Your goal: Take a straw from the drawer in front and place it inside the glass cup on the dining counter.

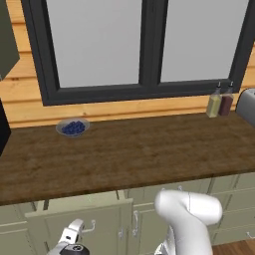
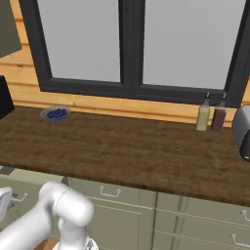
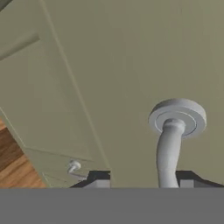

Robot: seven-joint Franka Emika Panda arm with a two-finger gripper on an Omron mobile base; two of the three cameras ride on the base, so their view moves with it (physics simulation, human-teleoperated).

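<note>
The gripper (image 1: 74, 238) is seen low down at about seven o'clock in the left base view, right at the drawer (image 1: 79, 219). The drawer is pulled out a little from under the worktop (image 1: 129, 154), and its green front stands out past the cabinet fronts beside it. A curved silver handle (image 3: 168, 148) is seen very close in the hand view, at about four o'clock, and it runs down between the two dark finger tips (image 3: 99, 179) at the bottom. The jaws are seen set apart, one on each side of the handle, but it cannot be told if the handle is touched by them. Only a thin strip of the inside of the drawer is seen. Further back, the brown wood worktop is spread across both base views. A small bowl of blue berries (image 1: 73, 127) is placed at about ten o'clock in the left base view, near the wall. Two bottles (image 1: 219, 103), one pale and one dark, are stood side by side at about two o'clock. Just past them, a grey toaster (image 1: 247, 105) is cut off by the right edge. Behind everything, a big window with a dark frame (image 1: 144, 45) is set in a wall of light wood boards.
</note>
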